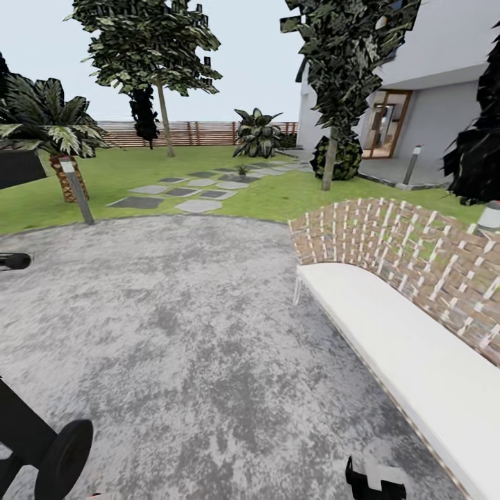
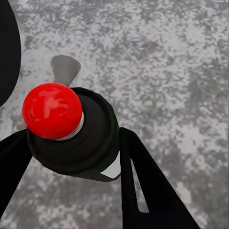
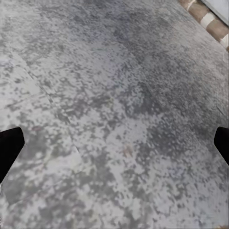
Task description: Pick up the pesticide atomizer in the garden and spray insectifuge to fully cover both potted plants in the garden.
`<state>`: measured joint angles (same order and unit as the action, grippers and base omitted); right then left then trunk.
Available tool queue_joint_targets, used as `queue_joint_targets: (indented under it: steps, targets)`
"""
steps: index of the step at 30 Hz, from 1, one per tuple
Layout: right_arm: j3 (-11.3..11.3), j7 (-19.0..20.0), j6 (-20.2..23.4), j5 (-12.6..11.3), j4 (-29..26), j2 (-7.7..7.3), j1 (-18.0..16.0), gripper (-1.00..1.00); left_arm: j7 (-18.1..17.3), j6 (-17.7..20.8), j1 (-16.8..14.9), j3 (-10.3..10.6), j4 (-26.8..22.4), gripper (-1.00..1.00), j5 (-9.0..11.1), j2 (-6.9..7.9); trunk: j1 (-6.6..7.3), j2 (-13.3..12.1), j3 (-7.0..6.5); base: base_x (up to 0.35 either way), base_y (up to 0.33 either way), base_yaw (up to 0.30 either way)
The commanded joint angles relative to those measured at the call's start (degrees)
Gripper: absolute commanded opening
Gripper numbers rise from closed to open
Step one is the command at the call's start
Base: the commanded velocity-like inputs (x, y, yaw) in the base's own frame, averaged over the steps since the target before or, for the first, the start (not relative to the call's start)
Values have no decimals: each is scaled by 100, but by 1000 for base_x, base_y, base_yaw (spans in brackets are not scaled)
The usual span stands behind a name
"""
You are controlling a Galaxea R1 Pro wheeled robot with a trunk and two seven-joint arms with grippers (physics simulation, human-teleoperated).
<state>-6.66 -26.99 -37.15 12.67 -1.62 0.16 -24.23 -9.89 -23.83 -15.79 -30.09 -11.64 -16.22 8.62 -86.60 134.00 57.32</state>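
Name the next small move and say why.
Probably roll the base forward across the patio toward the small plant by the stepping stones: the left gripper appears to hold the atomizer already, and the plant is far off.

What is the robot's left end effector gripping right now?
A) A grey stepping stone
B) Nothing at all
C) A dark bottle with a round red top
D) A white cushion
C: in the left wrist view, the left end effector has its dark fingers closed around the pesticide atomizer, a dark bottle topped by a round red knob, above the grey mottled patio.
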Motion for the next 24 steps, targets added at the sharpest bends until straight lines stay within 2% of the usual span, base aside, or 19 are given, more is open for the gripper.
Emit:
queue_joint_targets:
  steps: [1,11,20,24]
  targets:
    - [-46,-26,-11,61,4,2,-3,100,-31,-17,-4,-50,4,-100,-39,-1,-2,2,5,340,0,13]
    - [-46,-26,-11,61,4,2,-3,100,-31,-18,-3,-50,4,-100,-39,-1,-2,2,5,340,0,7]
    - [-46,-26,-10,61,4,7,-3,100,-31,-19,-6,-53,4,-100,-39,-1,-2,2,5,340,-48,235]
    - [-45,-26,-11,61,4,2,-3,100,-31,-18,-4,-50,4,-100,-39,-1,-2,2,5,340,-91,67]
